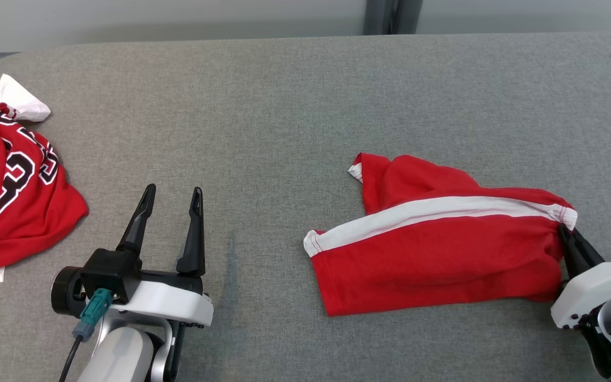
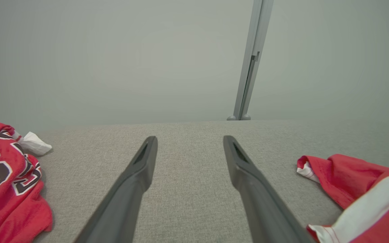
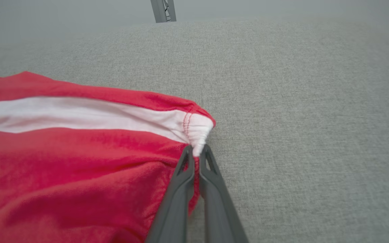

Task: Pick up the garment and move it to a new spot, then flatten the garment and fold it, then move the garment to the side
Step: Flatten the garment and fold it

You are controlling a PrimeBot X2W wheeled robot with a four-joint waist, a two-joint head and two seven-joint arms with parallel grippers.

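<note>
the grey woven-fabric desk (image 1: 284,95) spreads wide under both my arms. on its right half lies the red cloth garment with a broad white stripe (image 1: 433,254). it is mostly flat but rumpled, with its long axis running left to right and one loose corner flipped up toward the far side. at the desk's left edge sits a crumpled red jersey with black-and-white numerals (image 1: 14,185), with a small white crumpled cloth (image 1: 19,101) touching its far end. both lie well apart from the striped garment.

my left gripper (image 1: 173,190) is over the desk between jersey and garment, jaws spread wide, holding nothing. my right gripper (image 1: 568,236) is at the garment's right end, jaws pinched narrow on the gathered white hem corner, so the whole length of cloth stretches away to its left.

i judge my right gripper is about to let go of the corner. a lift from this one corner would trail the garment lengthwise, and its free left end lies nearer my left gripper.
</note>
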